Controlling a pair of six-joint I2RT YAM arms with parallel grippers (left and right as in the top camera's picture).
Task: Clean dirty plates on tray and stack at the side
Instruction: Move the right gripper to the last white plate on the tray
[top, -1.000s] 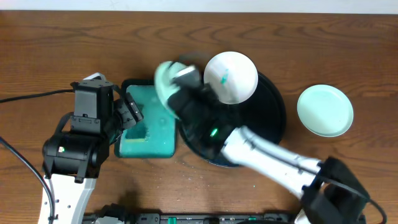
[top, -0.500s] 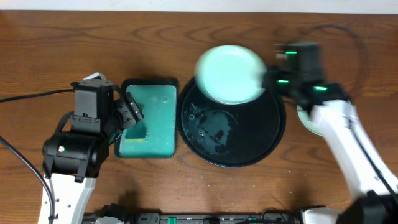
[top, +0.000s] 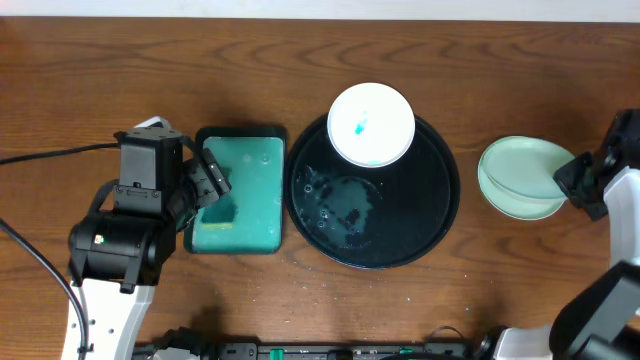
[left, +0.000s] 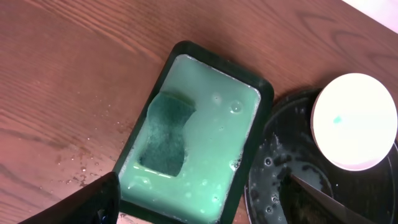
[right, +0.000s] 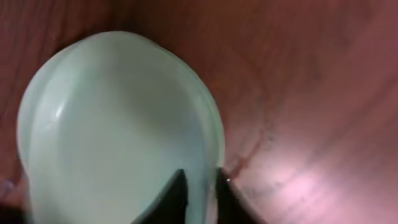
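Note:
One dirty plate (top: 371, 124), white with a small teal smear, lies at the far edge of the round black tray (top: 440, 205); the left wrist view shows this plate (left: 354, 121) on the wet tray (left: 273, 186) too. Right of the tray, a pale wiped plate (top: 525, 165) rests tilted on another plate (top: 508, 205). My right gripper (top: 570, 180) is at its right rim; in its wrist view the gripper (right: 202, 183) straddles the plate's rim (right: 118, 124), shut on it. My left gripper (top: 210, 185) hangs wide open over the teal tray, gripper (left: 205, 208) empty.
A rectangular black-rimmed tray (top: 240, 135) of teal liquid sits left of the round tray, a dark sponge (left: 166, 134) lying in it. Water drops spot the wood beside the tray (left: 261, 93). Bare wood surrounds the plate stack.
My right arm carried a plate from above the black tray out to the right and lowered it onto the plate at the side. The left arm has not moved.

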